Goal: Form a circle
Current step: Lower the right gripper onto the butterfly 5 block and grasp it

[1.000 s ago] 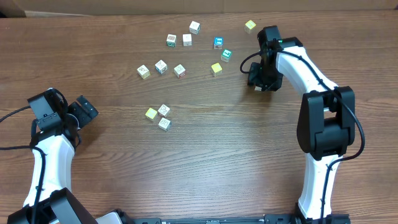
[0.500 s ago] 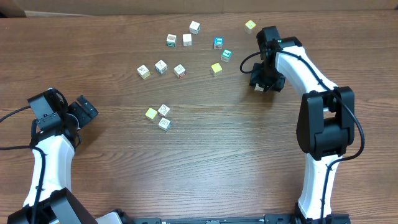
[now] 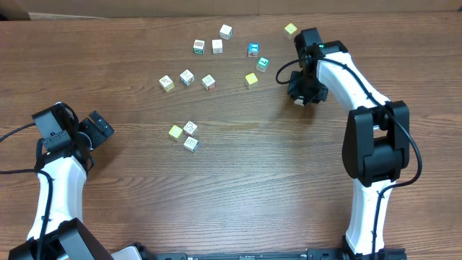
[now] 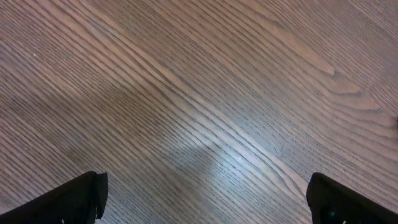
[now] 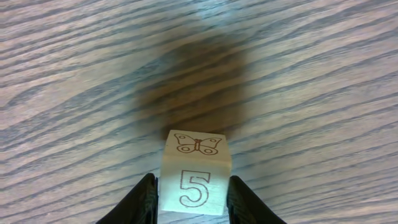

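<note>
The circle (image 3: pixel 185 134) is a tight cluster of three cubes left of the table's middle: a plain yellow cube (image 3: pixel 175 131) and two pale wood printed ones. Far right of it my right gripper (image 3: pixel 302 98) points down at the table. In the right wrist view its two black fingers press both sides of a pale wood cube (image 5: pixel 196 168) printed with a 5 and a butterfly, so my right gripper (image 5: pixel 194 194) is shut on it. My left gripper (image 3: pixel 98 128) stands wide open at the left edge, with only bare wood between its fingertips (image 4: pixel 84 196).
Several loose cubes lie scattered at the back: a row of pale ones (image 3: pixel 187 77), a yellow one (image 3: pixel 250 79), teal and blue ones (image 3: pixel 263 64), and a yellow one (image 3: pixel 290 29) just behind the right arm. The wooden table (image 3: pixel 274 180) carries everything.
My right gripper's jaws have narrowed onto the 5 cube and the wrist has shifted slightly toward the back. The left arm and the cluster have not moved.
</note>
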`<state>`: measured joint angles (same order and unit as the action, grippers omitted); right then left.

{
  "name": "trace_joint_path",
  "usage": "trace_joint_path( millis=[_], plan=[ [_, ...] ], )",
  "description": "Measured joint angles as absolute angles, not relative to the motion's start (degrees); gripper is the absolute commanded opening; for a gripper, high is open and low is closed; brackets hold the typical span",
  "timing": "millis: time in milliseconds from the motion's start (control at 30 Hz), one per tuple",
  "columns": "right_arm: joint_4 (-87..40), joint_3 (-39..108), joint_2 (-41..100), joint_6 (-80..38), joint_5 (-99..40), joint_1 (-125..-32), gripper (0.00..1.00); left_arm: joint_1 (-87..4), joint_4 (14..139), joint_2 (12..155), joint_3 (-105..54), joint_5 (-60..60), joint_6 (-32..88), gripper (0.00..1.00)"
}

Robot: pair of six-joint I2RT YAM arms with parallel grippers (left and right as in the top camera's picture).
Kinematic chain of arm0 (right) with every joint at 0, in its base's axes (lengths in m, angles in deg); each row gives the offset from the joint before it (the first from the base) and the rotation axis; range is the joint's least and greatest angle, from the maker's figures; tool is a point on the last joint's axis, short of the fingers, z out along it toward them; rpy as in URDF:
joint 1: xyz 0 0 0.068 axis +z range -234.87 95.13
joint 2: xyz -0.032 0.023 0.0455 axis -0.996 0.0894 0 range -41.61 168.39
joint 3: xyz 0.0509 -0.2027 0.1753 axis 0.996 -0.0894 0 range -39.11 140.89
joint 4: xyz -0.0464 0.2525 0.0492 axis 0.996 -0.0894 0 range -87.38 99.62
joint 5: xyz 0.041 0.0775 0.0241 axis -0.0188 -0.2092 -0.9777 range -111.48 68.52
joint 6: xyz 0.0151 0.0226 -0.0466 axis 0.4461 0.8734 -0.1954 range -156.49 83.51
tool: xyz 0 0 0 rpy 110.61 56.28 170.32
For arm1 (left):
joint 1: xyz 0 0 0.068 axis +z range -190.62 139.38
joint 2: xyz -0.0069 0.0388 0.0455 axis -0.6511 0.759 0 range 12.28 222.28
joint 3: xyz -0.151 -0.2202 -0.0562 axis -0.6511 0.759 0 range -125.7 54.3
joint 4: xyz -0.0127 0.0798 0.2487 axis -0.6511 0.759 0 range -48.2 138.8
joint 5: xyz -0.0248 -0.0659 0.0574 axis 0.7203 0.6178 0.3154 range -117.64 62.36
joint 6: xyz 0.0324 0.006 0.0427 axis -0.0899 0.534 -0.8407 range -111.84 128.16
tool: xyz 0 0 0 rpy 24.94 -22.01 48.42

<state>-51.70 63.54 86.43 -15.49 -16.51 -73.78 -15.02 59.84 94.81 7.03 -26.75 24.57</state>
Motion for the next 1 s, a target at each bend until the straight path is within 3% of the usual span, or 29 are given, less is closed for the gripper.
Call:
trace_joint_path(
  millis=[133,200,333,467,600,933,1000],
  plan=[
    [-51.07,63.54,86.43,-15.52,-16.51,-73.41,0.32,-15.02,59.84,94.81,7.03,-26.75,24.57,1.00],
    [-50.96,63.54,86.43,-15.45,-16.53,-73.43,0.41,-15.02,59.84,94.81,7.03,-26.75,24.54,1.00],
    [-51.31,63.54,86.43,-15.49,-16.49,-73.43,0.43,-15.02,59.84,94.81,7.03,-26.75,24.57,1.00],
    [-50.85,63.54,86.43,-15.30,-16.49,-73.41,0.39,-15.02,59.84,94.81,7.03,-26.73,24.57,1.00],
    [-50.28,63.52,86.43,-13.88,-16.42,-73.41,0.27,-15.02,59.84,94.81,7.03,-26.75,24.57,0.99],
    [-51.05,63.54,86.43,-12.78,-16.31,-73.43,0.28,-15.02,59.84,94.81,7.01,-26.75,24.57,0.99],
    [-52.21,63.74,86.43,-12.74,-16.31,-73.43,0.23,-15.02,59.84,94.81,7.03,-26.75,24.57,0.99]
  ],
)
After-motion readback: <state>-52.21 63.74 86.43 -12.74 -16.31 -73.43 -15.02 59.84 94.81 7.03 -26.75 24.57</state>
